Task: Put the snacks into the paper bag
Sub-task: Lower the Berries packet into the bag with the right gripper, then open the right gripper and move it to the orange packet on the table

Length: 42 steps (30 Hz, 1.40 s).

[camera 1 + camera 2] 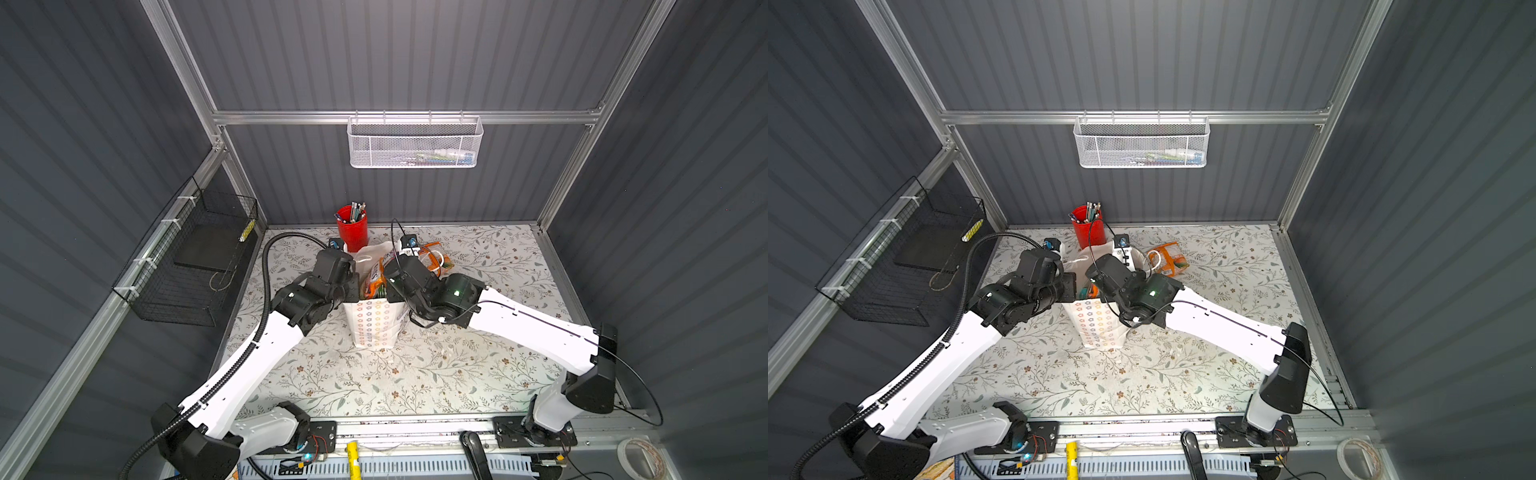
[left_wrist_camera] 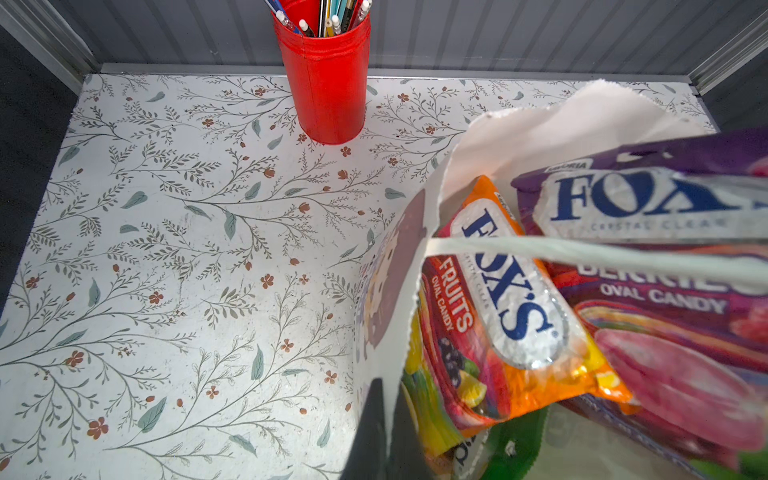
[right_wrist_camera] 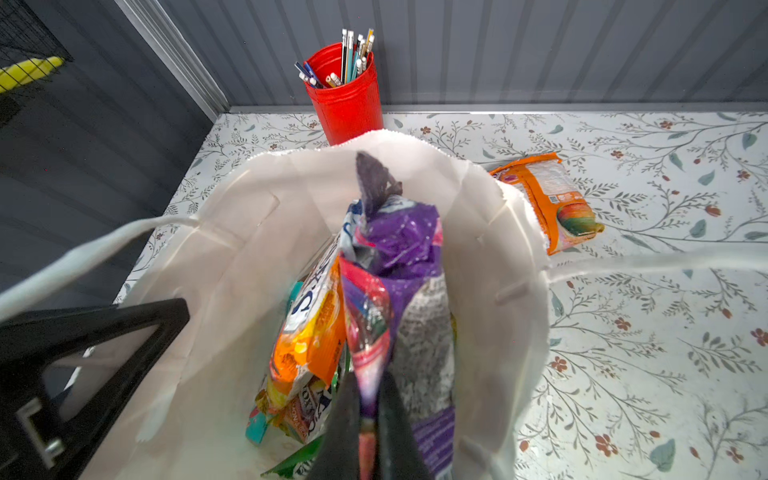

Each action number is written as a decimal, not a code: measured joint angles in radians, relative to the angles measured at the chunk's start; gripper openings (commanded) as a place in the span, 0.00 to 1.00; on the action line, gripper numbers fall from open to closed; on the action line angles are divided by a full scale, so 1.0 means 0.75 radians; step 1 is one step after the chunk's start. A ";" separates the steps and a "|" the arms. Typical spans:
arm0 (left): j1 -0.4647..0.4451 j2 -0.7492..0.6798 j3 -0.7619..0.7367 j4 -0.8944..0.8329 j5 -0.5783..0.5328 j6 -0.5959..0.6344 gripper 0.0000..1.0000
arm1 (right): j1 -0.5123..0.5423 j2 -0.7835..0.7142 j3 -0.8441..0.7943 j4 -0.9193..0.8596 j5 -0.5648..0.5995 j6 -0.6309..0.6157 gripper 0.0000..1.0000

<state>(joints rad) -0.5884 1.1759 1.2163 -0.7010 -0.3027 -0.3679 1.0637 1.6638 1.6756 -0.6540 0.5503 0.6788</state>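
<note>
- Two clenched grips.
- Pinches floppy rim of tall white paper bag in left gripper.
- Dangles light, slippery glossy purple candy packet by its edge from right gripper.

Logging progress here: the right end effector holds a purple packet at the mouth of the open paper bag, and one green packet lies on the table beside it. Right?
Not quite: it is an orange packet that lies on the table, not a green one; the right wrist view shows it beside the paper bag. The rest holds: the right end effector grips the purple packet at the bag's open mouth.
</note>
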 measured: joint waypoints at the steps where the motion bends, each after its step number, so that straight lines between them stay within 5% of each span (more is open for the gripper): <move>1: 0.000 0.000 -0.001 -0.001 0.001 0.001 0.00 | -0.009 0.014 0.016 -0.011 -0.008 0.003 0.00; 21: -0.003 0.000 -0.001 -0.001 0.000 0.010 0.00 | -0.108 0.255 0.304 -0.172 -0.106 0.099 0.03; 27: -0.009 0.000 -0.001 -0.001 -0.009 0.014 0.00 | -0.103 0.279 0.320 -0.170 -0.145 0.108 0.12; 34: -0.009 0.000 -0.001 -0.001 -0.014 0.014 0.00 | -0.078 0.254 0.316 -0.105 -0.214 0.093 0.42; 42: -0.009 0.000 -0.001 0.002 -0.021 0.014 0.00 | -0.062 0.199 0.316 -0.065 -0.231 0.025 0.47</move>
<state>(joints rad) -0.5949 1.1759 1.2160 -0.6998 -0.3187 -0.3576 1.0176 1.8133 1.9129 -0.7029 0.3767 0.6975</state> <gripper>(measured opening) 0.050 0.449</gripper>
